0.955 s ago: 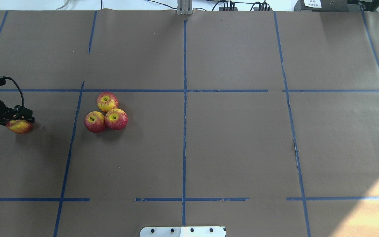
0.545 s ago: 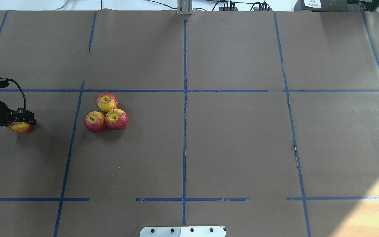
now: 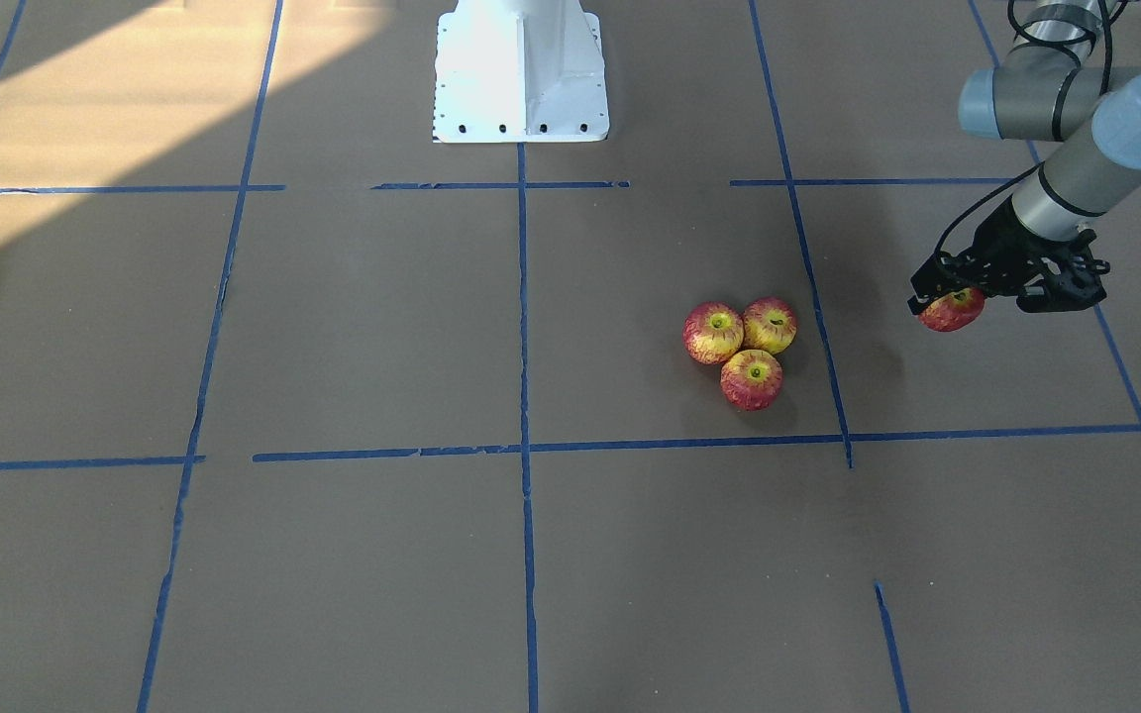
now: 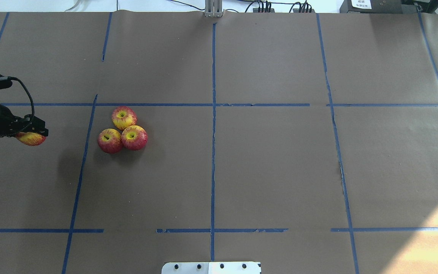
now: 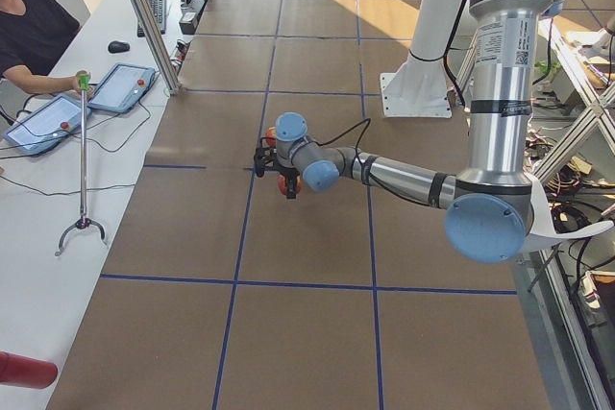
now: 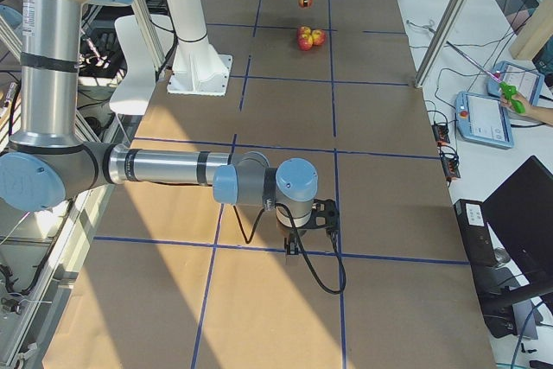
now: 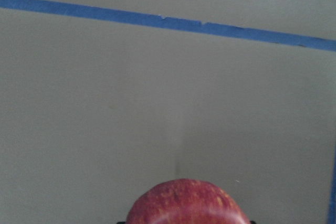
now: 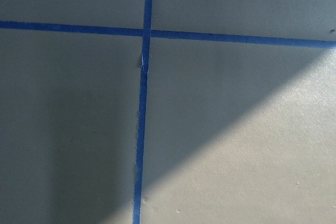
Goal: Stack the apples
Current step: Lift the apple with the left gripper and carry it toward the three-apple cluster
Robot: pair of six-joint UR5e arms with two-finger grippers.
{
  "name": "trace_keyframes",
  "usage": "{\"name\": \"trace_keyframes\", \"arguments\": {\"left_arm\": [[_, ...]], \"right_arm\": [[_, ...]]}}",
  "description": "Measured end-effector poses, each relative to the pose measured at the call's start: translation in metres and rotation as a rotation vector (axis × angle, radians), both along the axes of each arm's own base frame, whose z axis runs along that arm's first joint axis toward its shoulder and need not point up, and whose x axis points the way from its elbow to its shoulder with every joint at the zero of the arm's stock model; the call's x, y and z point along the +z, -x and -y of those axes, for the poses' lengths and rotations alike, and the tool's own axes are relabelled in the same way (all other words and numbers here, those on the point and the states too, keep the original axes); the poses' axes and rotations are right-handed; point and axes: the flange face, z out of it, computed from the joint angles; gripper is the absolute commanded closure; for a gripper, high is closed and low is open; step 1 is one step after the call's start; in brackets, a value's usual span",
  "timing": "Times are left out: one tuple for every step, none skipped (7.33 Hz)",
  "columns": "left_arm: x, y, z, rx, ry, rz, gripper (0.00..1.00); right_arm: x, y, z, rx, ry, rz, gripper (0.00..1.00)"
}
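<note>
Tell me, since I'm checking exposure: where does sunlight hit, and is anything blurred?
Overhead: sunlight brightens the table at lower right. Front-facing: sunlight at upper left. Right wrist: a diagonal sun edge. Left wrist: the held apple looks soft-edged and cropped.

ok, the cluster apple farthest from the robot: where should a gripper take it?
Probably straight down over the farthest apple, closing across its left and right flanks: it sits dimple-up, and the near-left apple and near-right apple touch its near side.
</note>
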Motion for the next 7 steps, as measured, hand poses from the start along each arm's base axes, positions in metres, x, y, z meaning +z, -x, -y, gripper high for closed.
{"name": "trace_keyframes", "arguments": {"left_arm": [[-0.034,-0.005,0.003,-0.039,0.014,-0.032,1.0],[-0.069,-0.02,0.011,-0.078,0.023,-0.068,1.0],[-0.098,-0.045,0.017,-0.106,0.022,-0.088,1.0],[-0.117,-0.073,0.02,-0.118,0.02,-0.089,1.0],[-0.131,-0.101,0.02,-0.109,0.028,-0.077,1.0],[-0.141,-0.125,0.018,-0.095,0.038,-0.063,1.0],[-0.147,-0.144,0.017,-0.089,0.044,-0.053,1.0]], "right_arm": [[0.0,0.0,0.0,0.0,0.0,0.0,0.0],[0.0,0.0,0.0,0.0,0.0,0.0,0.0],[0.0,0.0,0.0,0.0,0.0,0.0,0.0],[0.0,0.0,0.0,0.0,0.0,0.0,0.0],[0.0,0.0,0.0,0.0,0.0,0.0,0.0],[0.0,0.0,0.0,0.0,0.0,0.0,0.0],[0.0,0.0,0.0,0.0,0.001,0.0,0.0]]}}
